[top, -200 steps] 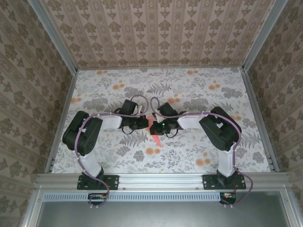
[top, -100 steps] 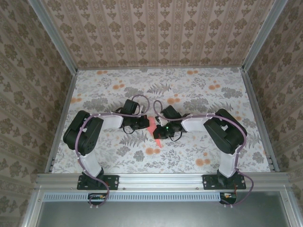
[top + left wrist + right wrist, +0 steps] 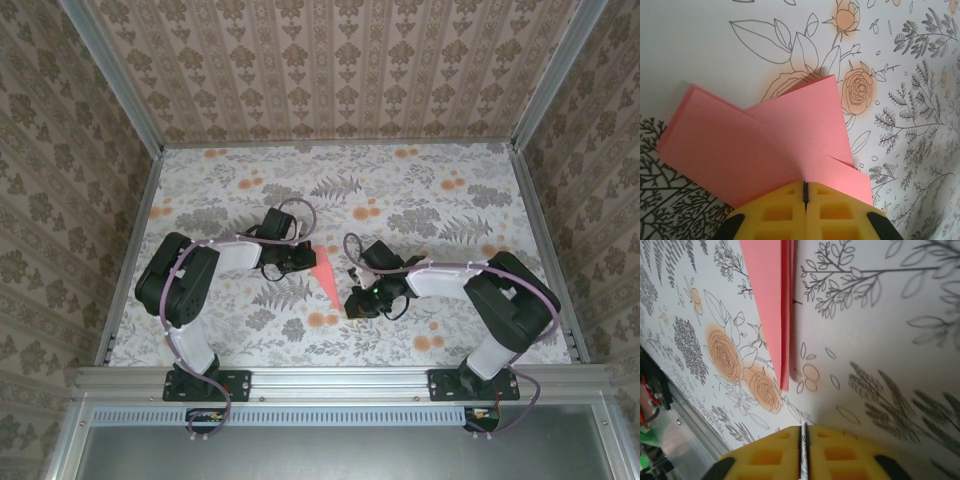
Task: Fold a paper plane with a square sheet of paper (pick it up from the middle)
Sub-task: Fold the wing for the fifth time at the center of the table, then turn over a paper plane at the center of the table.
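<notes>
While your left gripper (image 3: 303,259) pinches the wide end of the paper plane (image 3: 325,276), pads pressed shut on it, the plane rests on the flowered table (image 3: 450,220); just right of its pointed tip, your right gripper (image 3: 356,300) hangs slightly open, holding nothing.

The paper plane (image 3: 325,272), a narrow salmon-pink dart, lies on the table (image 3: 450,200), tip pointing nearward.
</notes>
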Robot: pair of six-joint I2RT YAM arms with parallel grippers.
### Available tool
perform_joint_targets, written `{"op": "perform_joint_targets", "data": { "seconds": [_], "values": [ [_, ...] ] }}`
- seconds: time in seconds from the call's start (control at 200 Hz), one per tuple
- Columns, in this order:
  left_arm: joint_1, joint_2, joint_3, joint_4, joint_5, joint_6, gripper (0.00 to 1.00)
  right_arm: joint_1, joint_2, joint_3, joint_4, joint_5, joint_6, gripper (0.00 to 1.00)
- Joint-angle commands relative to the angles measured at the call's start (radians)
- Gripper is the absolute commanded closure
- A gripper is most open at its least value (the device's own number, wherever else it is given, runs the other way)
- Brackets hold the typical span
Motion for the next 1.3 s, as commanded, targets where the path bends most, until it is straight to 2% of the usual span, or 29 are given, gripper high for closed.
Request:
{"op": "perform_joint_targets", "data": {
  "seconds": [0.0, 0.105, 0.175, 0.28, 0.435, 0.59, 0.755, 0.925, 1.295],
  "values": [
    [0.0, -0.039, 0.014, -0.04, -0.031, -0.058, 0.89, -0.009, -0.102, 0.022, -0.068, 0.113, 0.014, 0.8],
    [0.0, -0.11, 0.011, -0.044, -0.028, -0.108, 0.82, -0.027, -0.167, 0.039, -0.067, 0.207, 0.035, 0.62],
    [-0.003, -0.168, 0.013, -0.084, -0.053, -0.13, 0.73, -0.039, -0.201, 0.049, -0.071, 0.271, 0.039, 0.48],
    [-0.034, -0.234, 0.04, -0.225, -0.154, -0.144, 0.57, -0.061, -0.243, 0.049, -0.068, 0.35, 0.043, 0.34],
    [-0.1, -0.233, 0.148, -0.499, -0.327, -0.184, 0.43, -0.097, -0.26, 0.039, -0.056, 0.434, 0.06, 0.23],
    [-0.182, -0.152, 0.238, -0.584, -0.412, -0.21, 0.31, -0.137, -0.269, 0.0, -0.044, 0.495, 0.111, 0.12],
    [-0.238, 0.004, 0.392, -0.663, -0.457, -0.202, 0.29, -0.168, -0.264, -0.03, -0.034, 0.507, 0.15, 0.06],
    [-0.265, 0.107, 0.476, -0.746, -0.494, -0.235, 0.3, -0.171, -0.263, -0.04, -0.037, 0.505, 0.156, 0.05],
    [-0.284, 0.065, 0.443, -0.751, -0.563, -0.356, 0.42, -0.17, -0.257, -0.027, -0.047, 0.492, 0.152, 0.05]
  ]
}}
